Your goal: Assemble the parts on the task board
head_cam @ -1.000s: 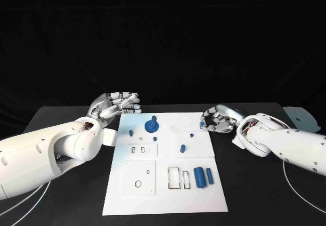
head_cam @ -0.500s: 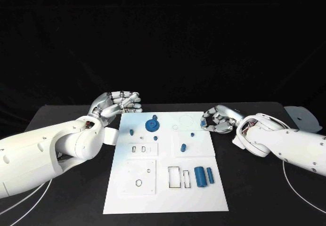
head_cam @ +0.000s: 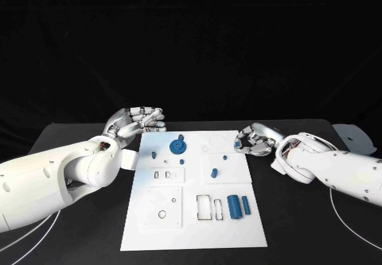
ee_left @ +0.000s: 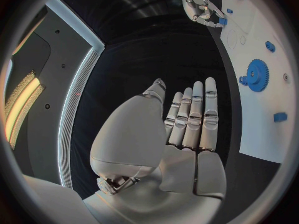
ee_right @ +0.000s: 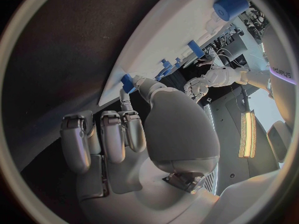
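Right hand holds a small blue piece at the board's far right edge; almost nothing has moved in the last second.

The right hand (head_cam: 256,142) stays curled at the edge of the white board (head_cam: 191,232), pinching a small blue piece (ee_right: 127,82) in its fingertips, held above the board. The left hand (head_cam: 137,122) still hovers beyond the far left corner, fingers loosely bent, grasping nothing. The blue gear (head_cam: 178,147) and two cylinders (head_cam: 235,207) lie unmoved, so placement looks paused, not done.

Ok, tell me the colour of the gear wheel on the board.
Blue. The gear wheel shows best in the left wrist view, on the white board.
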You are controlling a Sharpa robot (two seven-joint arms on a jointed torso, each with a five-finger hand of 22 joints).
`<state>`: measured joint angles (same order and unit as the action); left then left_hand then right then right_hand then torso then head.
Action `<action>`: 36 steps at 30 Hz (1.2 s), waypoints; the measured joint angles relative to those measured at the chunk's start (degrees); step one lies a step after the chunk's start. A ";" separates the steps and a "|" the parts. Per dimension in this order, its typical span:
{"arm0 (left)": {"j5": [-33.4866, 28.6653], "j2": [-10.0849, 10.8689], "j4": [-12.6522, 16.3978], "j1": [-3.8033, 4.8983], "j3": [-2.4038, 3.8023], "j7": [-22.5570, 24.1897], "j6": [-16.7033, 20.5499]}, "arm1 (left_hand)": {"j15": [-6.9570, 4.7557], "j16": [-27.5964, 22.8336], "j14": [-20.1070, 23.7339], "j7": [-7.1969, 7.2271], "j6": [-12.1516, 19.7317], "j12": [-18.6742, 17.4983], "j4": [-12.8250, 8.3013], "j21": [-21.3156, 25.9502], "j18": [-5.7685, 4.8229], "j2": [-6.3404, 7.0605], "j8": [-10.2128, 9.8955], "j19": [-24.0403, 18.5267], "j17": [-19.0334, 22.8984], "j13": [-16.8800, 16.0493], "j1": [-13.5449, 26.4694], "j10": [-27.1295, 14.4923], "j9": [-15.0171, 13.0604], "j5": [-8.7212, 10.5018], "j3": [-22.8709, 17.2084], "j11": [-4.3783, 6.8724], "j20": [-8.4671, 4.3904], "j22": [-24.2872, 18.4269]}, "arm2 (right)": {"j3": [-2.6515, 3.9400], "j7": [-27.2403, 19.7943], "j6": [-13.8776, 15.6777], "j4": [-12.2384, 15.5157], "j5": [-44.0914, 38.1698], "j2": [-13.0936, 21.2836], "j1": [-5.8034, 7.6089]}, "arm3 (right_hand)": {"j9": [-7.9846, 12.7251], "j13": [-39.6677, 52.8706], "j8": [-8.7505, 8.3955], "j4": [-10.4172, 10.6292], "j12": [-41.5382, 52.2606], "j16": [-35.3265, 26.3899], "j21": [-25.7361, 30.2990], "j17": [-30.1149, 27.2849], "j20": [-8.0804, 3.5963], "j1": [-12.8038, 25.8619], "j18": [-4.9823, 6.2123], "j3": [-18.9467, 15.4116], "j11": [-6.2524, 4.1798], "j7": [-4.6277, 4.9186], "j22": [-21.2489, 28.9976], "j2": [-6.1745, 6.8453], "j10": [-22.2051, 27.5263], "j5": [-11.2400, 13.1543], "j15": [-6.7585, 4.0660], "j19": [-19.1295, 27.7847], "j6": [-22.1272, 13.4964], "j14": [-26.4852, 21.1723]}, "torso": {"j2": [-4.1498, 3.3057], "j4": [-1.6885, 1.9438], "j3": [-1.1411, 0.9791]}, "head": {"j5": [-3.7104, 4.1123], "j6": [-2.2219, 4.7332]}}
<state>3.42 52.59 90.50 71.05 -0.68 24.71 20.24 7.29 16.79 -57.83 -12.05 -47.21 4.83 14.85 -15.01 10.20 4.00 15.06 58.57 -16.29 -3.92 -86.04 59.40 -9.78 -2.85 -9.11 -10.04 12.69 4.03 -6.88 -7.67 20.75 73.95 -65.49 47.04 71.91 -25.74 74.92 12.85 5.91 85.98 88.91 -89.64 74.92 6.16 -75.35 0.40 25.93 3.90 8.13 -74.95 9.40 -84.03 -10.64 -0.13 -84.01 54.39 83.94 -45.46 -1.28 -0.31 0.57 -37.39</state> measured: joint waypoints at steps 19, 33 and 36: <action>0.01 0.13 -0.06 0.00 0.00 -0.16 0.02 | 0.00 0.00 0.00 0.00 0.00 -0.23 0.00 0.21 0.00 0.00 0.00 0.00 -0.08 0.00 0.00 0.00 0.00 0.00 0.00 0.00 0.00 0.00 | 0.12 1.97 3.79 4.50 -1.82 1.70 0.60 | -0.47 -0.01 1.02 0.24 0.69 0.00 -0.16 -0.01 -0.84 1.06 0.00 0.72 -0.83 -0.88 0.01 -1.78 -0.01 -0.36 -0.82 0.00 2.02 0.00 | 0.06 -0.04 0.01 | 0.01 -0.11; 0.02 -0.14 -0.77 0.00 0.00 -0.26 0.03 | 0.00 0.00 0.00 0.00 0.00 -0.23 0.00 0.21 0.00 0.00 0.00 0.00 -0.13 0.00 0.00 0.00 0.00 0.00 0.00 0.00 0.00 0.00 | 0.36 6.33 7.09 15.87 -4.97 0.16 2.93 | -0.49 -0.01 1.26 0.41 0.68 0.00 -0.15 -0.02 -0.84 1.31 0.00 0.88 -1.06 -0.91 0.02 -2.04 0.16 -0.67 -0.82 0.00 2.04 -0.01 | 0.34 -0.29 0.21 | -0.75 0.03; 0.02 -0.42 -1.05 0.00 -0.01 -0.27 0.02 | 0.00 0.00 0.00 0.00 0.00 -0.23 0.00 0.21 0.00 0.00 0.00 0.00 -0.13 0.00 0.00 0.00 0.00 0.00 0.00 0.00 0.00 0.00 | 0.19 7.30 7.28 17.24 -5.98 -2.32 2.88 | -0.49 -0.01 1.26 0.41 0.68 0.00 -0.15 -0.02 -0.84 1.38 0.00 0.88 -1.24 -0.92 0.03 -2.11 -0.02 -0.67 -0.81 0.00 2.04 -0.01 | 0.42 -0.29 0.25 | -1.26 -0.23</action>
<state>3.44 52.18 89.45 71.05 -0.69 24.44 20.26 7.29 16.79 -57.84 -12.05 -47.21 4.60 14.85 -14.80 10.20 3.99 15.06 58.57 -16.42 -3.92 -86.04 59.40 -9.78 -2.85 -9.11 -10.04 12.69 4.03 -6.69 -0.37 28.03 91.19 -71.47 44.72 74.79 -26.23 74.90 14.10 6.32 86.65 88.92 -89.79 74.90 5.33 -73.97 0.40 26.81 2.66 7.21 -74.92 7.29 -84.05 -11.31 -0.94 -84.01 56.43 83.93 -45.04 -1.57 -0.06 -0.70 -37.62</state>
